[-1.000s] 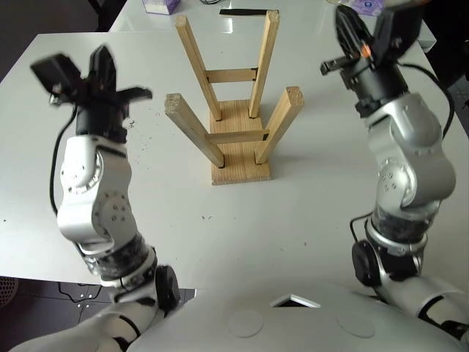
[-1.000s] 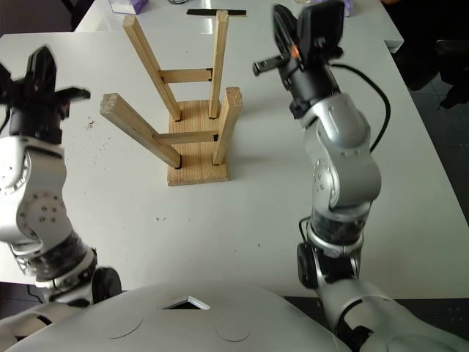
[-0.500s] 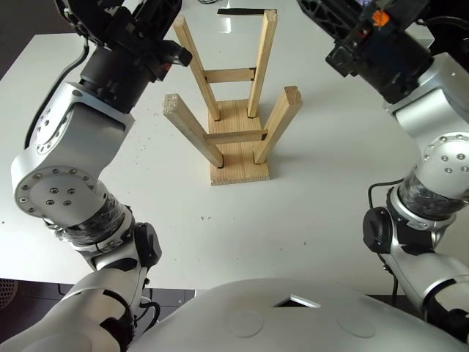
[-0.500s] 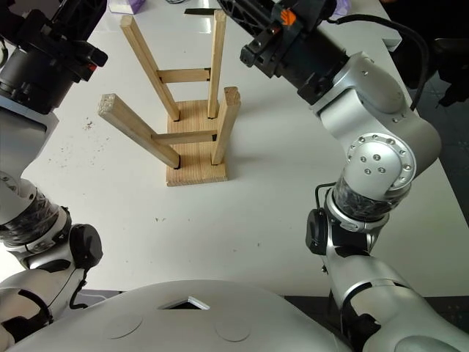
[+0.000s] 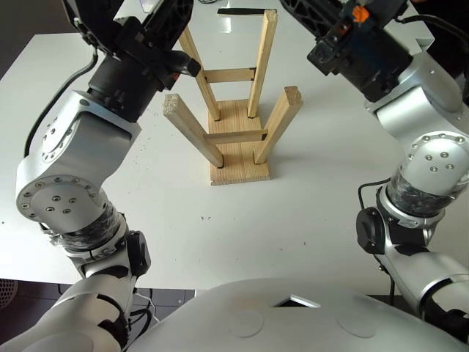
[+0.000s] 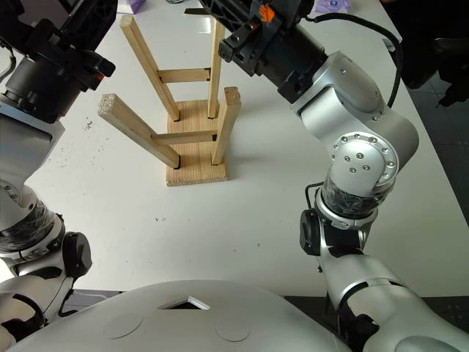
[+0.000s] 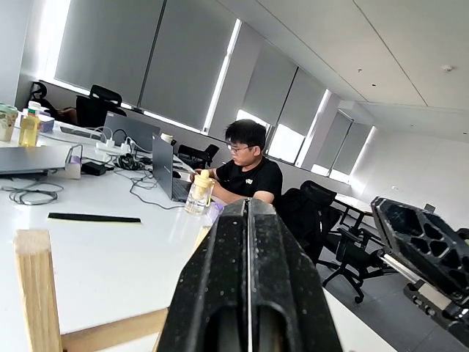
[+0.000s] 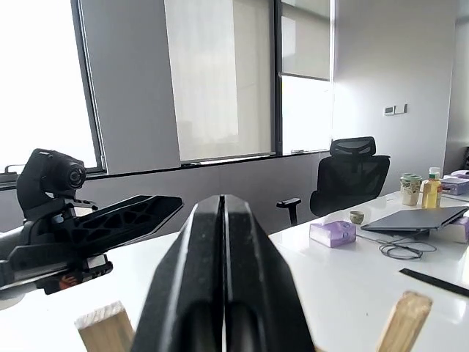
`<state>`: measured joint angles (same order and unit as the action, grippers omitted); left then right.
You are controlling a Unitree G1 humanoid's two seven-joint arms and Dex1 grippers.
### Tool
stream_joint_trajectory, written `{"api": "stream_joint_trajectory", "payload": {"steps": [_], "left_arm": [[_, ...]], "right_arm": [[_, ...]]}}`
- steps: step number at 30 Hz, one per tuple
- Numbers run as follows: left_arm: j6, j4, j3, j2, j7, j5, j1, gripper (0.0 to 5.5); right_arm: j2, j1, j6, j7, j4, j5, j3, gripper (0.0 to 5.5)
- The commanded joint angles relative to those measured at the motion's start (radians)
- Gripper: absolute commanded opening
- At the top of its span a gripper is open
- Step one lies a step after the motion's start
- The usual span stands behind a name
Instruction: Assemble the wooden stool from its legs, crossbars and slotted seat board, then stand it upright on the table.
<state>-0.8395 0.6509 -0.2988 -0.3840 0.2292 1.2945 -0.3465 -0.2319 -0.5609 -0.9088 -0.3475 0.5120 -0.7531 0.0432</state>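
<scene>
A white table [image 5: 315,191] in an open-plan office carries the wooden stool [image 5: 236,117], which sits upside down at the centre of the head camera's frame. Its slotted seat board [image 5: 240,163] lies flat on the tabletop. All four legs [image 5: 195,132] point up and splay outward, and two crossbars [image 5: 233,75] join them in pairs.

The robot's arms are raised on either side of the stool, and neither touches it. The left gripper [image 7: 248,220] is held at the upper left of the head view, beside the top of the far left leg, its two fingers pressed flat together with nothing between them. The right gripper [image 8: 223,213] is at the upper right, near the top of the far right leg, its fingers likewise closed on nothing.

A black strip [image 5: 238,12] lies on the table beyond the stool, at the top edge. Dark specks [image 5: 141,139] dot the surface left of the stool. Behind, the right wrist camera takes in a laptop [image 8: 418,218] and an office chair [image 8: 350,183] below shaded windows.
</scene>
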Motion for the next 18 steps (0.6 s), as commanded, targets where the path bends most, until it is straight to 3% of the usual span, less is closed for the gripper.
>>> {"api": "stream_joint_trajectory", "payload": {"steps": [1, 7, 13, 16, 18], "left_arm": [[-0.009, -0.040, 0.112, -0.009, -0.077, -0.116, 0.172, 0.01], [0.052, -0.017, 0.154, 0.008, -0.114, -0.157, 0.172, 0.01], [0.206, -0.011, -0.010, 0.000, -0.112, -0.138, 0.071, 0.01], [0.270, -0.088, -0.173, -0.051, -0.143, -0.035, 0.036, 0.01], [0.229, -0.139, -0.196, -0.131, -0.291, -0.055, 0.131, 0.01]], "right_arm": [[-0.074, 0.216, 0.044, -0.037, -0.095, 0.146, -0.183, 0.00], [-0.023, 0.154, 0.064, -0.008, -0.040, 0.047, -0.115, 0.00], [0.017, -0.023, 0.047, 0.100, -0.048, -0.171, 0.110, 0.00], [-0.094, -0.059, 0.087, 0.028, -0.147, -0.162, 0.198, 0.00], [-0.219, 0.014, 0.175, -0.115, -0.231, -0.019, 0.132, 0.00]]}}
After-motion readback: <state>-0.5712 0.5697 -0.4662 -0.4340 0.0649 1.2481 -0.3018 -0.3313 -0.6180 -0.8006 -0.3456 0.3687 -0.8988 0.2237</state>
